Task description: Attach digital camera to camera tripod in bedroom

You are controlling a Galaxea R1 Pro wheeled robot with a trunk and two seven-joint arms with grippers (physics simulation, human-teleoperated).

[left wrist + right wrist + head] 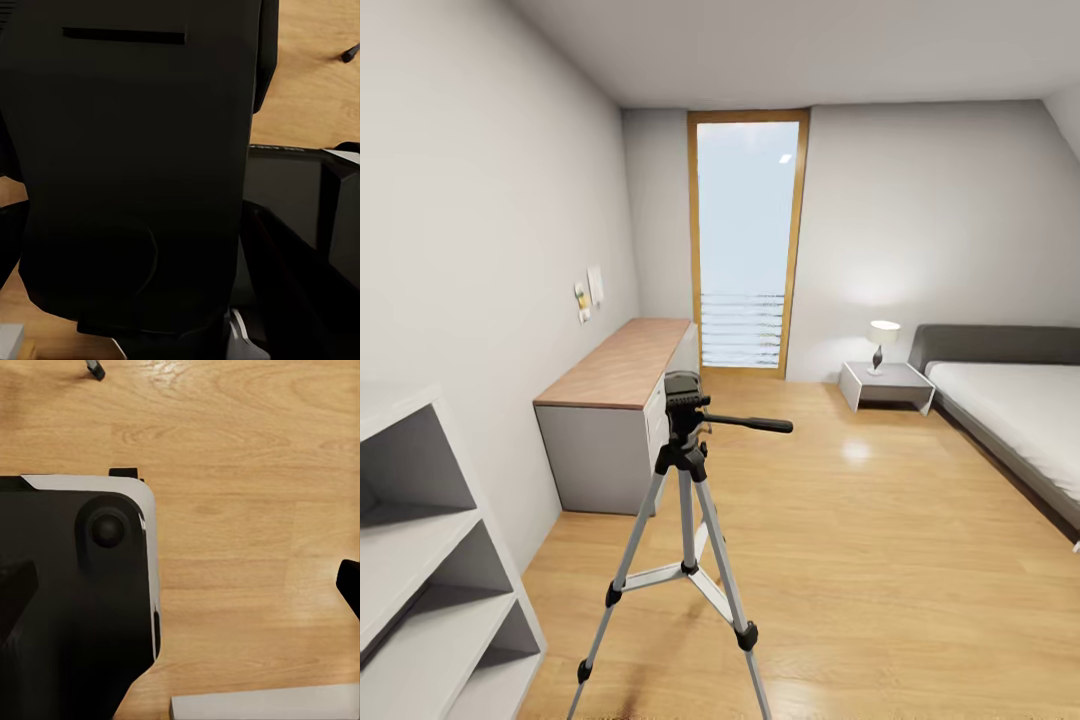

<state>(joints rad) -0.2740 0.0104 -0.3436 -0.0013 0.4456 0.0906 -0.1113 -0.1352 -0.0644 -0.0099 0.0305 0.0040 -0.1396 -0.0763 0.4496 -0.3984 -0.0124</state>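
Note:
The camera tripod (687, 500) stands on the wood floor just ahead of me, with silver legs spread. Its black head (682, 390) is bare and its pan handle (752, 423) points right. In the left wrist view a black boxy body with a thin slot, the digital camera (135, 165), sits right in front of the lens above the floor. My left gripper is shut on it, its fingers showing on either side of it. In the right wrist view my right gripper (180, 589) is open over my black base (67, 607) and the floor, with nothing between its fingers.
This is the bedroom. A wood-topped desk (625, 365) stands along the left wall behind the tripod, and a grey cube shelf (420, 560) is near left. A tall window (745, 240) is at the far end. A nightstand (885, 385) with a lamp (880, 340) and a bed (1010, 400) are at the right.

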